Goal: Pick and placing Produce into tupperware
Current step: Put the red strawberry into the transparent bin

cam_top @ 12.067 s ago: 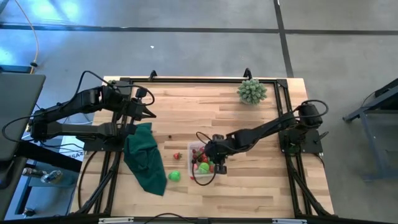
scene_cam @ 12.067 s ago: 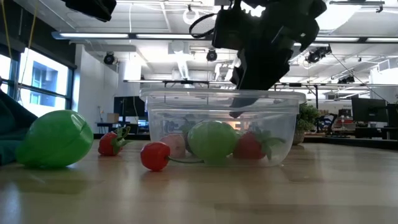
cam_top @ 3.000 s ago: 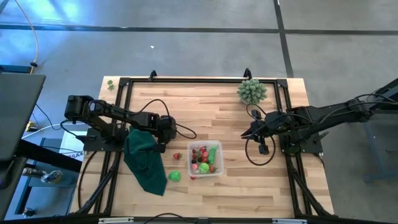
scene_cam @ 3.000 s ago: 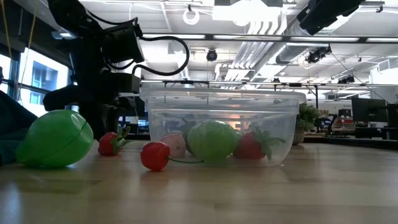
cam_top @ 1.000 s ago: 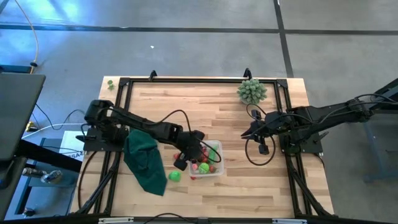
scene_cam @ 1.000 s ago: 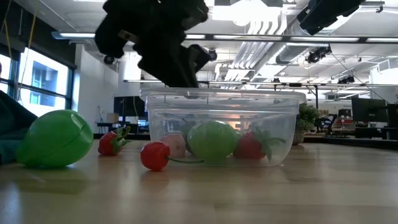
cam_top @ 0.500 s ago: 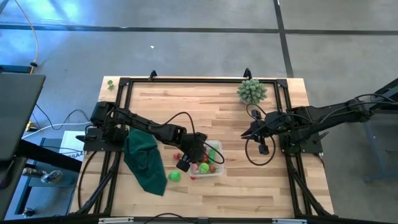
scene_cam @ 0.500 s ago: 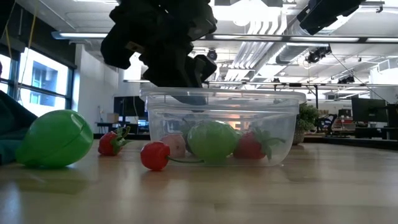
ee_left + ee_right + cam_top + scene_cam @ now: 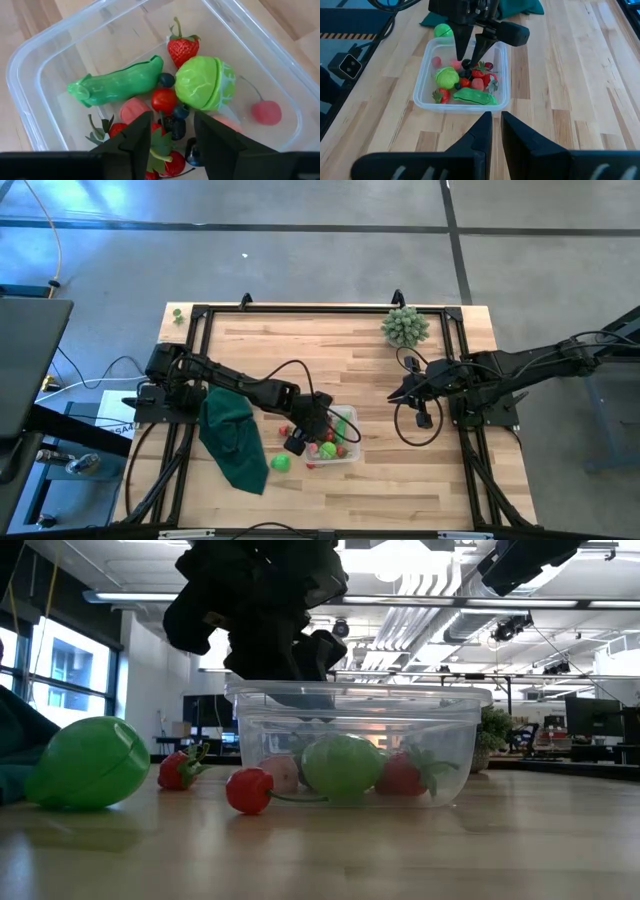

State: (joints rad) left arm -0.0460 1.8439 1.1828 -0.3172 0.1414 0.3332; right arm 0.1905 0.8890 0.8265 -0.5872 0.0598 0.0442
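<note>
The tupperware [image 9: 341, 452] is a clear square container at the table's middle, holding a green pea pod [image 9: 117, 82], a green cabbage-like ball [image 9: 204, 89], strawberries [image 9: 182, 47] and dark berries [image 9: 175, 127]. My left gripper [image 9: 172, 142] is open and points down into the container's mouth, with its fingertips apart above the dark berries [image 9: 466, 64]. On the table beside the container lie a green ball [image 9: 88, 762], a strawberry [image 9: 180, 769] and a cherry [image 9: 250, 790]. My right gripper [image 9: 400, 392] is shut and waits raised near the table's right side.
A dark green cloth [image 9: 235, 442] lies left of the container, close to the loose green ball [image 9: 281, 463]. A pale green spiky plant [image 9: 405, 327] stands at the far right corner. A black frame [image 9: 320, 310] borders the wooden table.
My left gripper has moved far down and across to the tupperware, so its fingertips now sit at the container's rim instead of over the table's left side. The right arm has moved up and away from the tupperware.
</note>
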